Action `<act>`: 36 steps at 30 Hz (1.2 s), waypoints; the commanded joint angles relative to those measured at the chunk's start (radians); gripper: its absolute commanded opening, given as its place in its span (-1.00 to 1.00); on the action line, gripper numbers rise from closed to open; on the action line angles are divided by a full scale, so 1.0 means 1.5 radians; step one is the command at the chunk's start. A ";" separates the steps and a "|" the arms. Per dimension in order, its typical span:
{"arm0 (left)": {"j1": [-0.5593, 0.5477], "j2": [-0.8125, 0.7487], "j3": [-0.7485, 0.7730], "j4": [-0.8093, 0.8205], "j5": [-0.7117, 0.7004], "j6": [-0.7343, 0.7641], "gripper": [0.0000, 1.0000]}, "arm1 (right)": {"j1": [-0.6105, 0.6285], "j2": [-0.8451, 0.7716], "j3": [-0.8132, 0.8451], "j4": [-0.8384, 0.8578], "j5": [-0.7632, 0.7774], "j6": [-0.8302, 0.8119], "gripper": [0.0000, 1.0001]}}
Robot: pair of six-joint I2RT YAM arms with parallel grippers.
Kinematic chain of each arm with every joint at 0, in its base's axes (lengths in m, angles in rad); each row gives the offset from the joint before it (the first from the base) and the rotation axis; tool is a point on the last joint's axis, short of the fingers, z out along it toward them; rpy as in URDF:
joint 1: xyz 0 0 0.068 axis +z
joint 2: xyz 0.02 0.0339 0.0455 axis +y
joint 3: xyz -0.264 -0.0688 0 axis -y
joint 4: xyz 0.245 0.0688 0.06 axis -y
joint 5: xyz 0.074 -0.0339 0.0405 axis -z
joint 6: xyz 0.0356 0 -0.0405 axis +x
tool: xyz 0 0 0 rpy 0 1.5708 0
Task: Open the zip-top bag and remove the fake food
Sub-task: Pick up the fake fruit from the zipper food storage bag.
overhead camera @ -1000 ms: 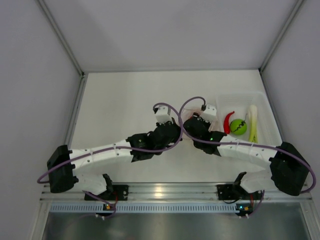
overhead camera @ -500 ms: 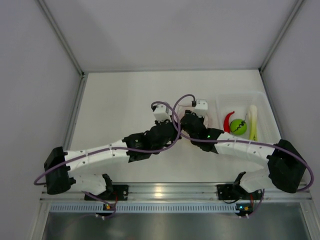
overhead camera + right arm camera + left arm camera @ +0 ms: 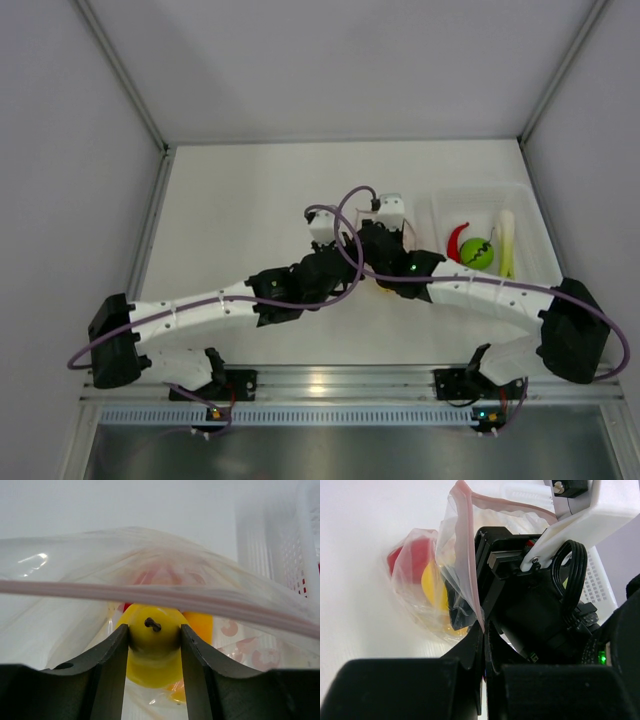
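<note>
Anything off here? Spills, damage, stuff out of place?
Nothing stands out. The left tool pinches the zip-top bag at its pink strip, the right tool grips a yellow piece at its mouth; chili, green ball and leek lie in the tray. No spill.

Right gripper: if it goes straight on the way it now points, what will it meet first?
The right gripper is shut on a yellow toy fruit inside the zip-top bag. Straight ahead, the orange piece just behind it probably comes first, though depth is unclear.
</note>
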State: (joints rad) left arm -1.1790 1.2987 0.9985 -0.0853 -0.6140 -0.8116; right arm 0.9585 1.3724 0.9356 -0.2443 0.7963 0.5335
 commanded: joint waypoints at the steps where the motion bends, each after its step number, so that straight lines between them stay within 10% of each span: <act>1: 0.005 -0.002 0.005 0.002 -0.041 0.001 -1.00 | 0.032 -0.067 -0.009 -0.011 0.008 -0.014 -1.00; 36: 0.023 -0.010 -0.036 0.046 -0.031 -0.036 -1.00 | 0.038 -0.180 0.034 -0.031 -0.077 -0.132 -1.00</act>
State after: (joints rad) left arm -1.1454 1.2911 0.9211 -0.0593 -0.6514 -0.8860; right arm 0.9840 1.1027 0.9241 -0.3370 0.6983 0.4011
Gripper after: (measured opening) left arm 0.023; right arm 0.422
